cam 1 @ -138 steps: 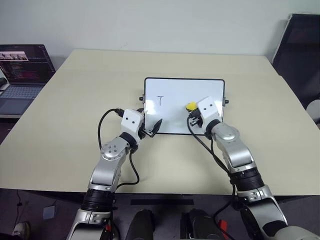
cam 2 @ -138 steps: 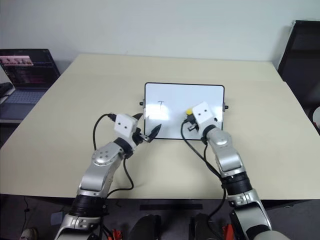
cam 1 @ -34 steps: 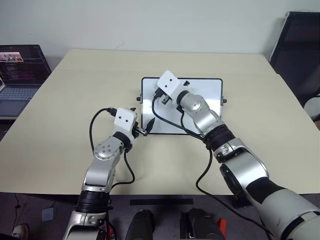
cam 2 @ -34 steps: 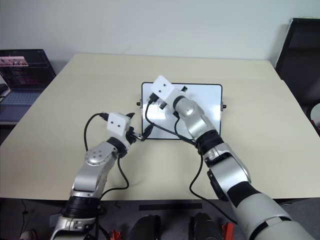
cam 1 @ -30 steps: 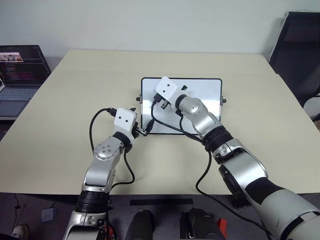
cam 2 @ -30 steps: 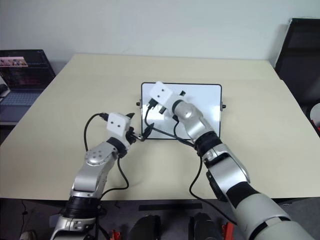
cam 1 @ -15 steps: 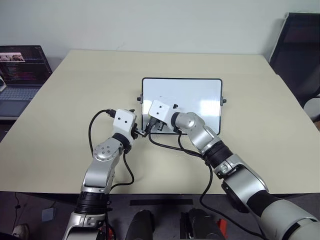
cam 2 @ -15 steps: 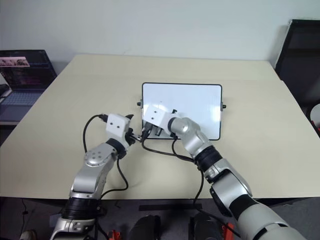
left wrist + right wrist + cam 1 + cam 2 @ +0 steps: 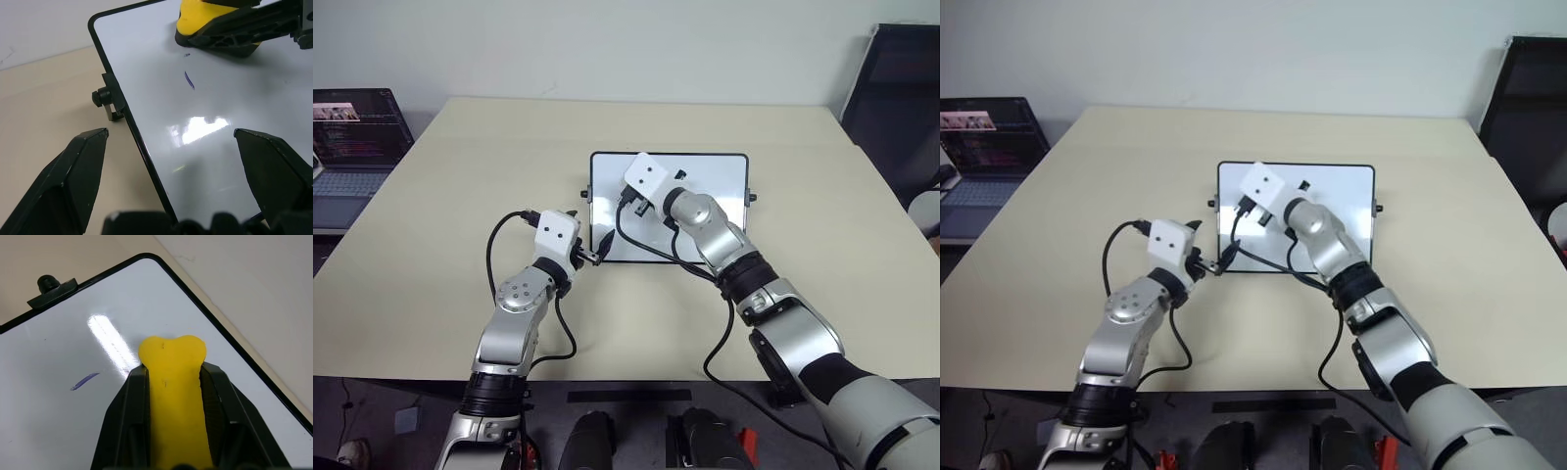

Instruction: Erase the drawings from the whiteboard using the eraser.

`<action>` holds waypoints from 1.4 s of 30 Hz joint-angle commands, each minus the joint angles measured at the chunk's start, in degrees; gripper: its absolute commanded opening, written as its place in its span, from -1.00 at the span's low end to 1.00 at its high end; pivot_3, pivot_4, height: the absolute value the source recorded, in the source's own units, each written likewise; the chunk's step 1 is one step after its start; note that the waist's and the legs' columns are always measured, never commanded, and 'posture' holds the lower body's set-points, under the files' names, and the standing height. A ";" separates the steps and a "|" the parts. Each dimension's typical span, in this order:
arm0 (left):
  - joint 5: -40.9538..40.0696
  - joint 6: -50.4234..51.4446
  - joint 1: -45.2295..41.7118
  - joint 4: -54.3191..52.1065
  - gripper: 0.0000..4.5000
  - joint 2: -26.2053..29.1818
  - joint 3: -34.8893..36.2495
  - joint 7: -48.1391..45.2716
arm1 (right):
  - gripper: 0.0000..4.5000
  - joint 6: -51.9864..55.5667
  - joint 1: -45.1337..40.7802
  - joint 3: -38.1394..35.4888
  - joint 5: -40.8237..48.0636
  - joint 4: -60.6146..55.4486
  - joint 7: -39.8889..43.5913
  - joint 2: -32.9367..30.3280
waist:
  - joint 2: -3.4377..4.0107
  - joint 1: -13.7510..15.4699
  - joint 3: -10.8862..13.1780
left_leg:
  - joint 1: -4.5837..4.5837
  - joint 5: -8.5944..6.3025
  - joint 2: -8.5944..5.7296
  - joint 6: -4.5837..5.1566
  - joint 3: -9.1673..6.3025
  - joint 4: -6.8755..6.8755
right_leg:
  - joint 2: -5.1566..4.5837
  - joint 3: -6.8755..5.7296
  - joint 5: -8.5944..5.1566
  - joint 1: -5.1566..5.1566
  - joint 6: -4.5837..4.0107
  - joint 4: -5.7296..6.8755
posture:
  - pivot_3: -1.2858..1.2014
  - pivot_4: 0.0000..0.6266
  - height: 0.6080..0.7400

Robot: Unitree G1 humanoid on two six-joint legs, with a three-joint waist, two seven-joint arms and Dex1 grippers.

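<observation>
The whiteboard (image 9: 715,211) lies flat on the table. My right gripper (image 9: 628,201) hovers over its far-left part, shut on the yellow eraser (image 9: 175,396), whose tip rests on the white surface. Of the drawings, a short blue stroke (image 9: 84,381) is left beside the eraser; the left wrist view shows it as a stroke (image 9: 189,81) with a tiny speck above it. At the board's near-left corner my left gripper (image 9: 598,252) is open. Its two black fingers (image 9: 88,161) straddle the board's left edge (image 9: 134,132) near a small black knob (image 9: 101,98).
The board sits mid-table on a beige tabletop (image 9: 460,186) with wide bare room all around it. An open laptop (image 9: 352,137) stands off the table's left side. A black chair (image 9: 901,98) stands at the far right. Black cables (image 9: 651,257) trail from both wrists.
The right gripper with the eraser swept toward the board's near-left edge, then back up to the far-left part. The "T" seen earlier is reduced to a short stroke. The left arm kept still.
</observation>
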 commanded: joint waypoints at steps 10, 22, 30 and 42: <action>-0.07 -1.14 -0.29 -1.84 1.00 0.67 0.80 0.00 | -0.53 5.40 3.83 3.43 -0.52 -4.29 7.08 -0.10 | 0.00 -0.25 0.00 | 0.03 0.01 0.01 0.01 -0.02 0.03 | 0.02 -0.01 0.00 0.02 0.00 0.04 | 0.03 -0.52 1.00; -0.08 -1.37 -0.70 -1.32 1.00 0.63 0.51 -0.13 | -0.53 10.83 9.41 5.91 -0.91 -13.55 14.02 -3.39 | -0.01 -0.17 -0.01 | 0.03 0.01 0.00 0.01 -0.04 0.04 | 0.01 -0.02 0.00 0.03 0.00 0.03 | 0.03 -0.52 1.00; -0.12 -1.35 -0.77 -1.52 1.00 0.41 0.11 -0.32 | -0.53 12.07 11.48 0.04 2.73 -21.17 10.79 -3.82 | -0.01 0.32 0.00 | 0.00 0.01 -0.01 0.00 -0.03 0.04 | 0.01 -0.03 0.00 0.02 0.01 0.00 | 0.03 -0.52 1.00; -3.18 -2.50 -1.65 -1.61 1.00 -0.64 -1.73 -6.11 | -0.53 17.66 19.69 -14.48 10.21 -39.69 2.53 -6.24 | -0.01 0.20 0.01 | -0.08 0.00 -0.01 0.00 0.00 -0.03 | 0.02 -0.03 -0.01 -0.05 0.01 -0.05 | 0.03 -0.52 1.00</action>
